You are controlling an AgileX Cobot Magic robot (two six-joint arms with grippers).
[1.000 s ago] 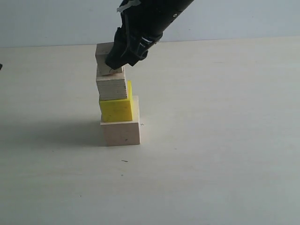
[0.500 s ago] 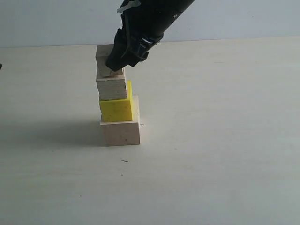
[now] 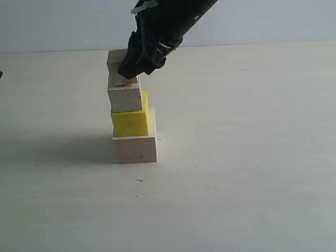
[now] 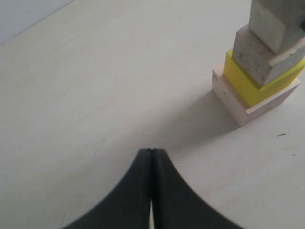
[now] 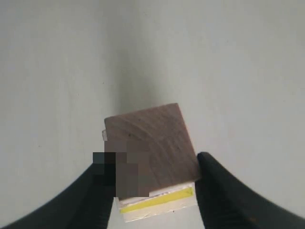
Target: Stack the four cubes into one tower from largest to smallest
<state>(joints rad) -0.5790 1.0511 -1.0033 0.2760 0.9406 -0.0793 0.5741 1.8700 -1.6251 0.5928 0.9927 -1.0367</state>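
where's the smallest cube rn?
Exterior view, left of centre: the smallest cube sits on the layered-edge cube, above the yellow cube, between the fingers of the right gripper.

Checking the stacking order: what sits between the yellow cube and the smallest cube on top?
The layered-edge wood cube. It rests on the yellow cube and lies under the smallest cube. The exterior view shows this plainly.

Pale tabletop (image 3: 236, 184); plain whitish wall (image 3: 63, 21) behind
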